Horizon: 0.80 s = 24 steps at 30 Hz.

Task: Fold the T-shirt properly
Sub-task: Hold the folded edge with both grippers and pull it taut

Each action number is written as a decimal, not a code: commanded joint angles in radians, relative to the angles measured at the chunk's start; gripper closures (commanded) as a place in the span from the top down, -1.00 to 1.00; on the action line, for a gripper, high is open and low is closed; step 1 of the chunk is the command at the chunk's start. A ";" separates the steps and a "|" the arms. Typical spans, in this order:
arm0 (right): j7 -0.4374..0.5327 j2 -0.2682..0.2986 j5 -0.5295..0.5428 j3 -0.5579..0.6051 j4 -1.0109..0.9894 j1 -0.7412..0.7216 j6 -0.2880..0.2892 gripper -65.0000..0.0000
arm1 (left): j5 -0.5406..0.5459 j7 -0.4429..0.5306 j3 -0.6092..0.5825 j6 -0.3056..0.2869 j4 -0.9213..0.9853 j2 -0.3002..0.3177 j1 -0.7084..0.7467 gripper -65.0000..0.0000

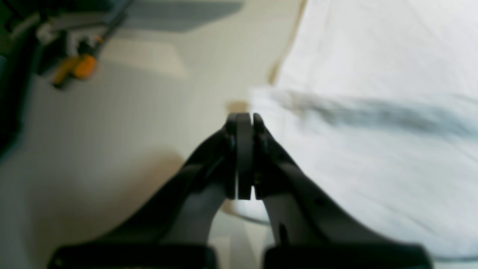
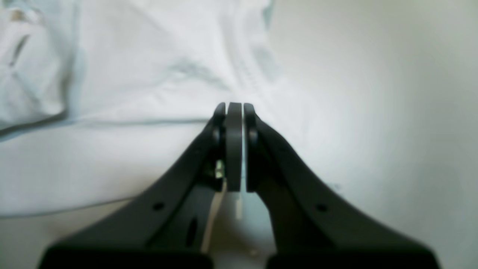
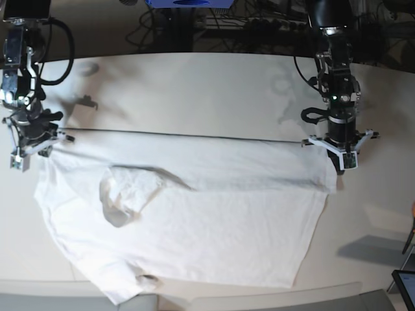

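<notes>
Base view shows the T-shirt [image 3: 194, 220] spread across the near half of the table [image 3: 194, 91], its wrinkled white cloth reaching almost to the near edge, with a bunched lump [image 3: 126, 194] of fabric left of its middle. Its far edge is pulled into a straight, taut line running from the table's left side to its right, and that line ends at a claw on each side. The right gripper [image 3: 27, 152], near the table's left edge in this view, is clenched on the shirt's far left corner; the right wrist view shows its jaws pressed together with white cloth [image 2: 149, 74] just beyond the tips. The left gripper [image 3: 342, 159], near the right edge, is clenched on the shirt's far right corner, its jaws likewise pressed together beside the cloth [image 1: 373, 149] in the blurred left wrist view.
</notes>
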<state>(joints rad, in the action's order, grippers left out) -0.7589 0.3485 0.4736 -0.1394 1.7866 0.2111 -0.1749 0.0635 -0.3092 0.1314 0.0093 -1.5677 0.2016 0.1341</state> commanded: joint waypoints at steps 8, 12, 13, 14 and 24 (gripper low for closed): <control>0.019 -0.025 0.000 0.001 -0.069 -0.049 0.001 -0.97 | -0.012 0.023 -0.022 0.007 0.114 -0.004 -0.050 -1.00; 0.019 -0.024 0.000 0.001 -0.130 -0.054 0.001 -0.97 | -0.012 0.023 -0.022 0.007 0.151 -0.004 -0.061 -1.00; 0.020 -0.024 0.000 0.001 -0.143 -0.055 0.001 -0.97 | -0.012 0.023 -0.022 0.007 0.160 -0.004 -0.063 -1.00; 0.025 -0.024 0.000 0.001 -0.150 -0.055 0.001 -0.97 | -0.012 0.023 -0.022 0.007 0.161 -0.006 -0.063 -1.00; 0.062 -0.016 0.000 0.001 -0.221 -0.049 0.001 -0.97 | -0.001 -0.100 -0.069 0.007 0.092 -0.009 -0.040 -1.00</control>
<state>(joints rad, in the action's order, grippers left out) -0.6876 0.3176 0.4797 -0.1329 1.5616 0.1661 -0.1654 0.0612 -0.4290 0.0597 0.0177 -1.4540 0.1883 0.0975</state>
